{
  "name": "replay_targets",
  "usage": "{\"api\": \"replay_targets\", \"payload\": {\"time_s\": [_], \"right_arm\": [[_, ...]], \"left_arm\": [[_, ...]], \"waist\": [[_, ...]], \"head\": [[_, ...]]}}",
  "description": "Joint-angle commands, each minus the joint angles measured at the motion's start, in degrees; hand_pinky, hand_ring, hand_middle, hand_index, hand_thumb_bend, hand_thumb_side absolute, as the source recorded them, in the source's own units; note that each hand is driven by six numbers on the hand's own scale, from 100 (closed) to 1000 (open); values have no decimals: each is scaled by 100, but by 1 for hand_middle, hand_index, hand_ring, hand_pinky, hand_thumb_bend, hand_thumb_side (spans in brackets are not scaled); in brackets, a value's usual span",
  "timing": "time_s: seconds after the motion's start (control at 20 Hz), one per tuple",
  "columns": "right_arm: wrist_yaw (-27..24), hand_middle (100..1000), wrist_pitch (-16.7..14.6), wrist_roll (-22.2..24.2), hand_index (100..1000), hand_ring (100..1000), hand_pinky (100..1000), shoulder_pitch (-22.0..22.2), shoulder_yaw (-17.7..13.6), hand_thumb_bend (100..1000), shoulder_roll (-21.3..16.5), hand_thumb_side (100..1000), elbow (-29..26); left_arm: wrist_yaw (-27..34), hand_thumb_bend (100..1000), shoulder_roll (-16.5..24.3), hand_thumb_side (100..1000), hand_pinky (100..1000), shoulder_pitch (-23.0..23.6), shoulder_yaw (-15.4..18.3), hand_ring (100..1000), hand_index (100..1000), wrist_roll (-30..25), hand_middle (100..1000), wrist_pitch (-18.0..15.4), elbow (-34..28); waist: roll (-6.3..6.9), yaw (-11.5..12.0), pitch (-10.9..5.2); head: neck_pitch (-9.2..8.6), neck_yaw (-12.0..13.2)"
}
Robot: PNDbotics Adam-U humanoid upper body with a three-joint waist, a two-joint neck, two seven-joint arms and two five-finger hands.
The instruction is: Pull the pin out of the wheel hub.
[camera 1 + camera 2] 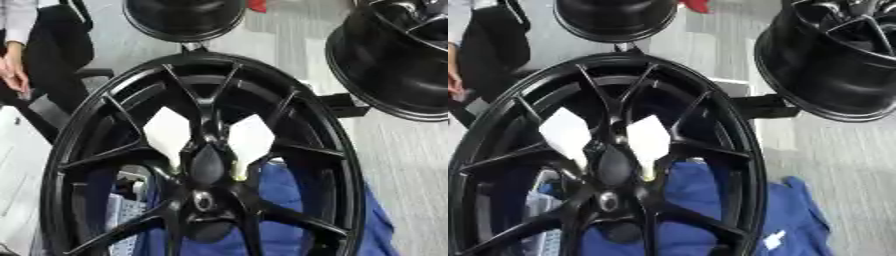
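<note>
A large black spoked wheel lies flat and fills most of both views. Its hub has a small silver centre, with a dark oval cap just above it. Two white kite-shaped pieces with yellowish lower tips stick out on either side of the cap, the left one and the right one. I cannot tell which of them is the pin. Neither of my hands shows in either view.
A second black wheel lies behind at the top, and a third at the upper right. Blue cloth lies under the wheel. A person sits at the upper left, away from the wheel.
</note>
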Motion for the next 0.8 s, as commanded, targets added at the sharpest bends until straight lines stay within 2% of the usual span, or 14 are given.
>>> {"api": "replay_targets", "payload": {"time_s": [0.05,0.2,0.25,0.35,0.4,0.45,0.55,0.7,0.8], "right_arm": [[233,746,207,973,849,809,876,-151,105,100,-528,333,-65],[720,793,273,1952,868,856,933,-266,287,107,-804,319,-65],[1011,825,242,2287,882,888,967,-286,366,220,-905,324,-65],[1612,829,98,2916,883,893,972,-347,462,233,-987,329,-65],[1728,843,-100,3315,887,910,982,-358,624,269,-1046,415,-65],[1775,843,-298,3715,887,910,981,-423,745,272,-1087,426,-65],[1796,849,-584,4291,889,915,983,-589,885,303,-1126,438,-65],[1705,843,-923,4821,883,912,978,-856,1056,299,-1147,434,-65],[1601,840,-1041,5037,881,909,975,-1057,1163,293,-1133,432,-65]], "left_arm": [[-3,286,186,291,818,-21,46,622,826,50,663,10,-97],[-42,279,181,288,817,23,67,621,821,68,661,60,-97],[-84,278,182,287,817,26,78,621,821,92,661,88,-97],[-147,278,176,288,817,30,80,621,821,129,661,140,-97],[-157,278,169,290,817,22,67,620,821,133,660,164,-97],[-160,279,167,289,817,14,56,620,821,129,660,184,-97],[-165,280,164,289,817,11,38,620,821,112,660,209,-97],[-167,283,154,287,816,20,36,620,821,105,660,223,-97],[-158,285,169,284,816,27,24,621,821,97,660,232,-97]], "waist": [[12,-27,-163],[-2,-57,-211],[-2,-62,-222],[2,-72,-234],[6,-57,-241],[10,-50,-251],[13,-35,-277],[11,-13,-319],[9,-3,-355]], "head": [[-13,-11],[-121,-38],[-192,-53],[-283,-59],[-381,-96],[-428,-137],[-415,-213],[-332,-356],[-246,-448]]}}
